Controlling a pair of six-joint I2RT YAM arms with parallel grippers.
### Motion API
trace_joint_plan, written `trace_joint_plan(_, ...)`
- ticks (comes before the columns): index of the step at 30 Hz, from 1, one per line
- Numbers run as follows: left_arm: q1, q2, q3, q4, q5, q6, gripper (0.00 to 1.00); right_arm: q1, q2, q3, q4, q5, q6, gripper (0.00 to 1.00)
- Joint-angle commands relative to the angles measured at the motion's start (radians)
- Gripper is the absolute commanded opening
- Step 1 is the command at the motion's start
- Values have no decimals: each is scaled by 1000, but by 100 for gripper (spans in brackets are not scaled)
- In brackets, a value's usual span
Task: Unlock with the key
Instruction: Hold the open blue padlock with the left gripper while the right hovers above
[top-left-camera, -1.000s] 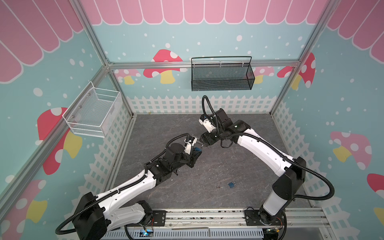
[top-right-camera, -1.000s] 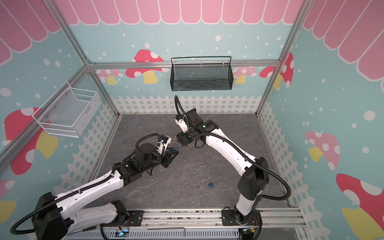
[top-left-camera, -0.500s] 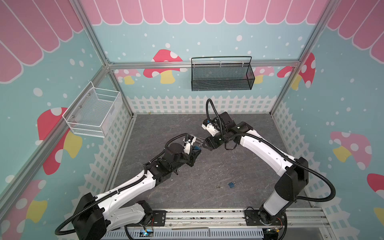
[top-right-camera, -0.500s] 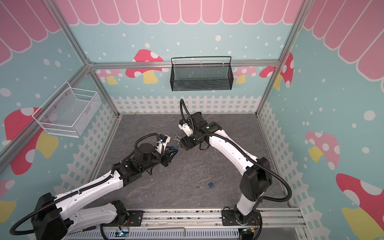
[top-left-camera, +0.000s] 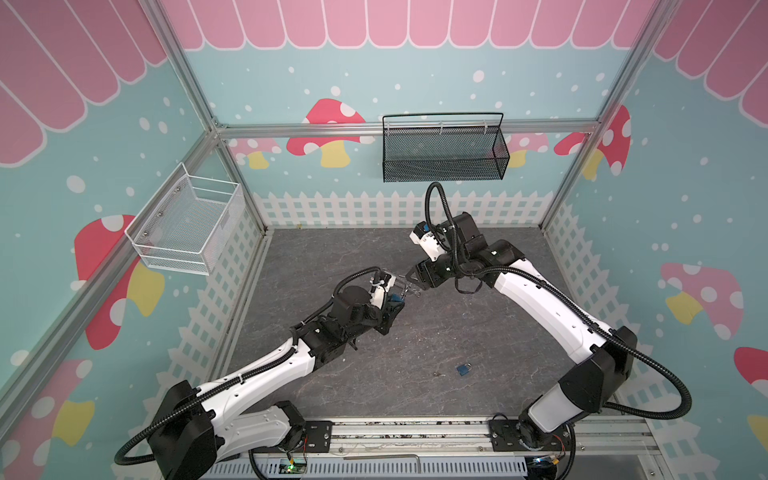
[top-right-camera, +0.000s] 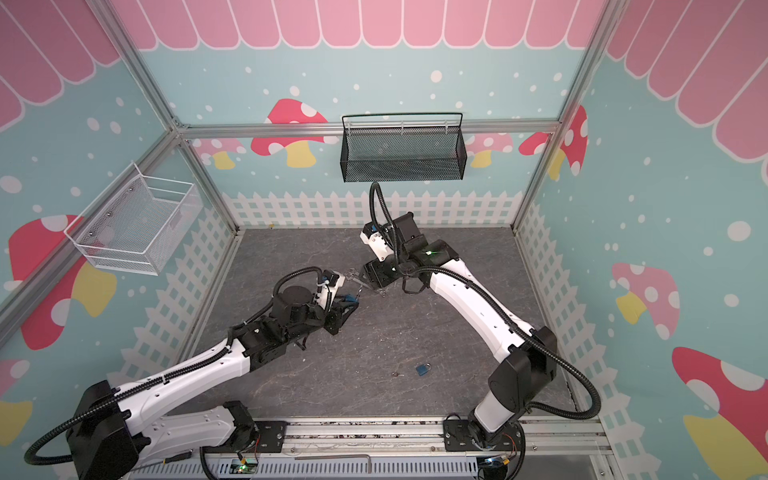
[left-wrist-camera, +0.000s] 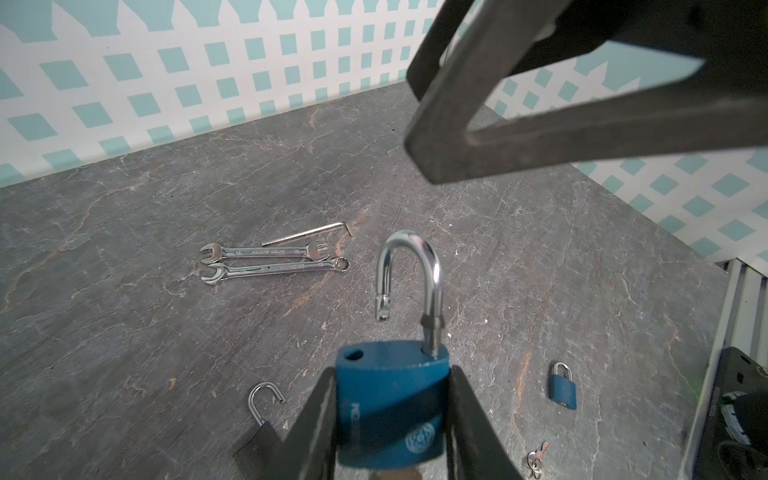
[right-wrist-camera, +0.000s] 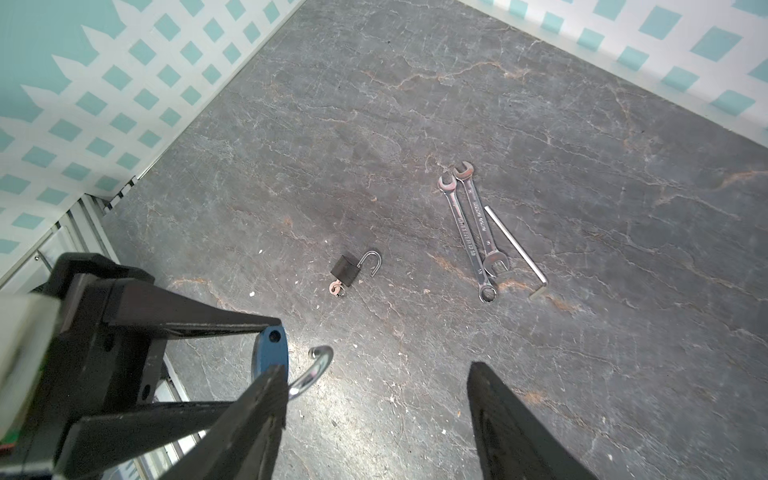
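Note:
My left gripper (left-wrist-camera: 392, 419) is shut on a blue padlock (left-wrist-camera: 390, 407), one finger on each side of its body. The padlock's silver shackle (left-wrist-camera: 409, 282) stands raised, its free end out of the body. In both top views the padlock (top-left-camera: 395, 297) (top-right-camera: 351, 297) hangs above the floor's middle. My right gripper (right-wrist-camera: 374, 415) is open with nothing between its fingers; one finger (right-wrist-camera: 253, 415) is close beside the shackle. A small key (left-wrist-camera: 536, 457) lies on the floor. The padlock's underside is hidden.
A black padlock (right-wrist-camera: 347, 270) with open shackle and a key in it lies on the grey floor. Two wrenches (right-wrist-camera: 469, 232) and a hex key (right-wrist-camera: 515, 249) lie beyond it. A small shut blue padlock (top-left-camera: 464, 369) lies toward the front. Baskets hang on the walls.
My right arm has shifted slightly to the right, its open gripper still next to the held padlock. The left arm and the padlock have barely moved.

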Motion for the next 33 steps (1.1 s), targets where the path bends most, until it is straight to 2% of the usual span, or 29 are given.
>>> trace_joint_plan(1,-1,1,47,38,23,24,0,7,44,20,-15,-1,-7,72)
trace_joint_plan(16,-1,-8,37,44,-15,44,0,-4,4,-71,-56,-37,-47,71)
trace_joint_plan(24,-1,-11,35,55,-2,42,0,-29,-44,-121,-42,-114,-58,72)
trace_joint_plan(30,0,-14,30,76,7,39,0,-72,-80,-163,-32,-82,-40,72)
trace_joint_plan(33,0,-10,29,83,24,41,0,-82,-102,-173,0,-124,-26,72)
